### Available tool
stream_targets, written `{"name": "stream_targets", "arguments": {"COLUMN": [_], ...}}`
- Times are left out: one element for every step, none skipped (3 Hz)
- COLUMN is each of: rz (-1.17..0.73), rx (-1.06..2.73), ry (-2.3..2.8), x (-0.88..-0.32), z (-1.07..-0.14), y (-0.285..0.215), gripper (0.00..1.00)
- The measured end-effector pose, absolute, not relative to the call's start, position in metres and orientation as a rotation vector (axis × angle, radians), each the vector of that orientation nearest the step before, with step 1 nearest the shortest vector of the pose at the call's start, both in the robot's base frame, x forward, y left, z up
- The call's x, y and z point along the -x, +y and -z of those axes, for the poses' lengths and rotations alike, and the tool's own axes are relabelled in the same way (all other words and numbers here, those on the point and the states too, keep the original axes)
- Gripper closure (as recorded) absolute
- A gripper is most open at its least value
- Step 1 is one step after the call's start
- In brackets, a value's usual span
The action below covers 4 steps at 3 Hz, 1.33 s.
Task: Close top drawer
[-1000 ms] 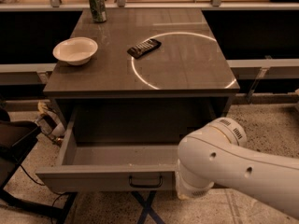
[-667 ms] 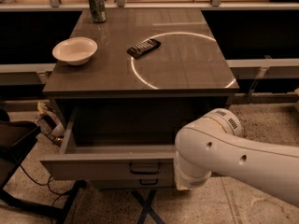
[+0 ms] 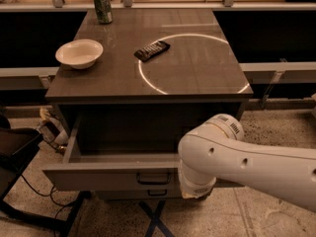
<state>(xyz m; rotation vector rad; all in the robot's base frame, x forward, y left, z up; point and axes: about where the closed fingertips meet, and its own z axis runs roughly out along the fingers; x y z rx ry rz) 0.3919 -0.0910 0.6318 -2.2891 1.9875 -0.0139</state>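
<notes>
Camera view is showing the top drawer [image 3: 108, 177] standing partly open under the cabinet top [image 3: 207, 85], its dark handle [image 3: 154, 177] facing the camera. The white arm [image 3: 232, 154] is reaching in from the right, its end lying at the drawer front just right of the handle. The gripper is hiding behind that arm, so its state cannot be told. A white bowl [image 3: 79, 53], a green can [image 3: 102, 6] and a black remote [image 3: 152, 50] are sitting on top.

Over 1 s top drawer [image 3: 98, 178] slid further in; arm [image 3: 247, 162], hiding gripper, nearer cabinet [image 3: 197, 73].
</notes>
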Motion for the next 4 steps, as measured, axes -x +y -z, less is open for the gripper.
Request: {"name": "stream_targets", "arguments": {"rz": [0.021, 0.032, 0.042, 0.042], "rx": [2.291, 2.300, 2.311, 2.311], "ry": [1.946, 1.895, 1.857, 1.857], "x": [-0.414, -0.448, -0.476, -0.476], "z": [-0.622, -0.614, -0.606, -0.606], "y": [-0.083, -0.074, -0.067, -0.067], "gripper": [1.00, 1.00, 1.00, 1.00]}}
